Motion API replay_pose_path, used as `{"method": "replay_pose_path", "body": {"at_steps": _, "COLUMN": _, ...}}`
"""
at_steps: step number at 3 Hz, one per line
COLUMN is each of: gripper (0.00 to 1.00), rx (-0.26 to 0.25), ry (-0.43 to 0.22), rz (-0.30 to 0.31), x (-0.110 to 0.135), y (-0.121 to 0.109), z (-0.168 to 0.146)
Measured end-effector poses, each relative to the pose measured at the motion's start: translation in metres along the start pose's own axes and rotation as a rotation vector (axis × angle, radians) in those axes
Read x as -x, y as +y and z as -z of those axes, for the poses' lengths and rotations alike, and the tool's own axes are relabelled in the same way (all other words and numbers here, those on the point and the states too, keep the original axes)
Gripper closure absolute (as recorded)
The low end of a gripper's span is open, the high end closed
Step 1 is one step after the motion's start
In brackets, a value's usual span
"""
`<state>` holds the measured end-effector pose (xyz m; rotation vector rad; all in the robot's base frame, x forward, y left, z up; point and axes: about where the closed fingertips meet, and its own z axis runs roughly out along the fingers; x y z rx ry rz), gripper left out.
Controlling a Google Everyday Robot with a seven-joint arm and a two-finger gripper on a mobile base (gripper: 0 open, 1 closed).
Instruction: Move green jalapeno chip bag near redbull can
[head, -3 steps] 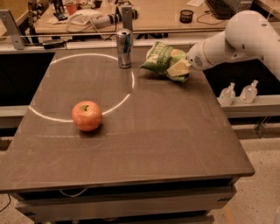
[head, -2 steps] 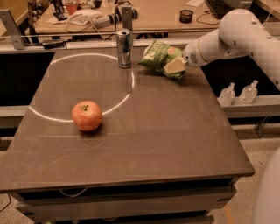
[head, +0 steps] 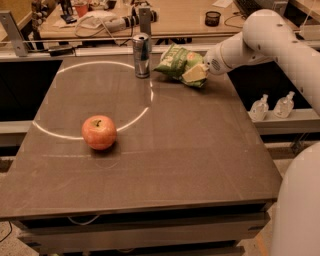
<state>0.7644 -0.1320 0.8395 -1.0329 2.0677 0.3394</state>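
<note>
The green jalapeno chip bag (head: 175,61) is at the far right of the dark table (head: 190,150), tilted, its right end held in my gripper (head: 195,74). The gripper comes in from the right on the white arm and is shut on the bag. The redbull can (head: 142,55) stands upright just left of the bag, with a small gap between them. The bag's left tip points toward the can.
A red apple (head: 99,132) sits on the left middle of the table, on a white circle line. Two small clear bottles (head: 258,107) stand on a ledge to the right. A cluttered wooden desk (head: 175,15) lies behind the table.
My gripper has carried the chip bag a little to the left, closer to the can. The can and the apple have not moved.
</note>
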Motion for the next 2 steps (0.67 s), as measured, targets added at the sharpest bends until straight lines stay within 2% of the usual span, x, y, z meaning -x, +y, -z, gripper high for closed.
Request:
{"method": "replay_pose_path", "body": {"at_steps": 1, "gripper": 0.82, "rx": 0.000, "ry": 0.000, "rz": 0.000, "x": 0.0000, "y": 0.0000, "z": 0.0000}}
{"method": "replay_pose_path", "body": {"at_steps": 2, "gripper": 0.59, "rx": 0.003, "ry": 0.001, "rz": 0.000, "x": -0.0002, "y": 0.0009, "z": -0.0017}}
